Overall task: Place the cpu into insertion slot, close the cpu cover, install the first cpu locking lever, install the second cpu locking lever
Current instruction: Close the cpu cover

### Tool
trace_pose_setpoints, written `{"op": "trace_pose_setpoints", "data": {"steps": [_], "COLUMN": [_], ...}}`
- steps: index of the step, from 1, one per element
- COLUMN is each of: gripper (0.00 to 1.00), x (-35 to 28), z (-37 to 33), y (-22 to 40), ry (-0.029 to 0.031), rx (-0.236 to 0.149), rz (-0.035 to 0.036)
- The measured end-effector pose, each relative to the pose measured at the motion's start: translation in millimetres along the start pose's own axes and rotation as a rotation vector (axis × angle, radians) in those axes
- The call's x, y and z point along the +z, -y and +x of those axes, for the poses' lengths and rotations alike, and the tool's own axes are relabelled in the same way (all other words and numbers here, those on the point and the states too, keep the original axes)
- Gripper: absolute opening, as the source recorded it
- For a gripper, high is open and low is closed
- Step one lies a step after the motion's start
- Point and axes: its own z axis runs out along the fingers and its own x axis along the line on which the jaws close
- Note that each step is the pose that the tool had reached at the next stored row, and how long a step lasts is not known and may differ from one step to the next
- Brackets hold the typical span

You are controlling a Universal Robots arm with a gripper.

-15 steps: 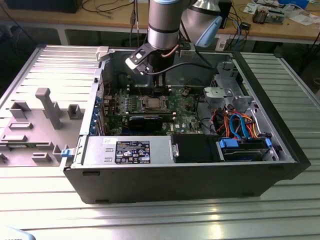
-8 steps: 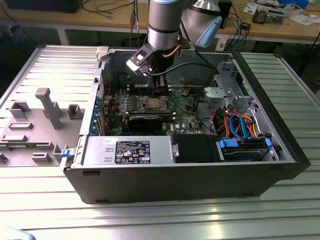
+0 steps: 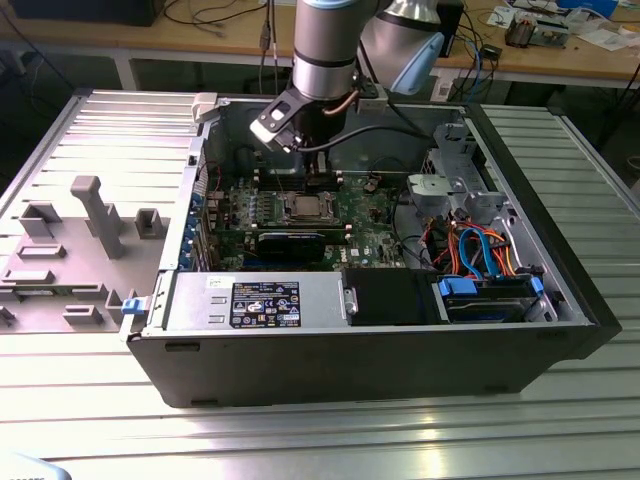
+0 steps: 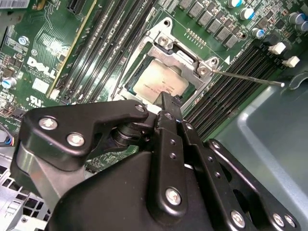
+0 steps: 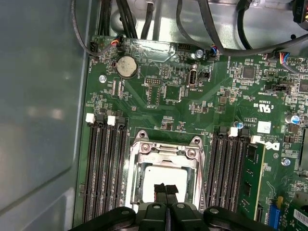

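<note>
The cpu (image 5: 163, 174) lies flat in the insertion slot (image 5: 136, 166), its dull silver top showing in both wrist views (image 4: 162, 83). The silver cpu cover (image 5: 166, 150) lies down around it as a frame. A thin metal locking lever (image 4: 250, 78) sticks out sideways from one socket corner, over the black memory slots. My gripper (image 5: 166, 188) hangs just above the cpu's edge with its two black fingertips pressed together and nothing between them; the second wrist view shows the fingertips (image 4: 166, 103) over the chip's rim. In the exterior view the arm (image 3: 325, 60) reaches down into the open case over the socket (image 3: 303, 207).
Long black memory slots (image 5: 103, 163) flank the socket on both sides. The green motherboard (image 5: 159, 91) carries a coin battery (image 5: 127, 66) and cables along its edge. The case's grey wall (image 5: 38, 96) stands close by. Drive bays and coloured cables (image 3: 480, 255) fill the exterior view's right.
</note>
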Motion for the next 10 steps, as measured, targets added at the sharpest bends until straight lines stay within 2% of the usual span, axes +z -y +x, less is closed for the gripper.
{"op": "trace_pose_setpoints", "data": {"steps": [10], "gripper": [0.11], "x": [1.1], "z": [-0.5], "y": [4.1], "ry": [0.0003], "rx": [0.000], "rz": [0.0002]}}
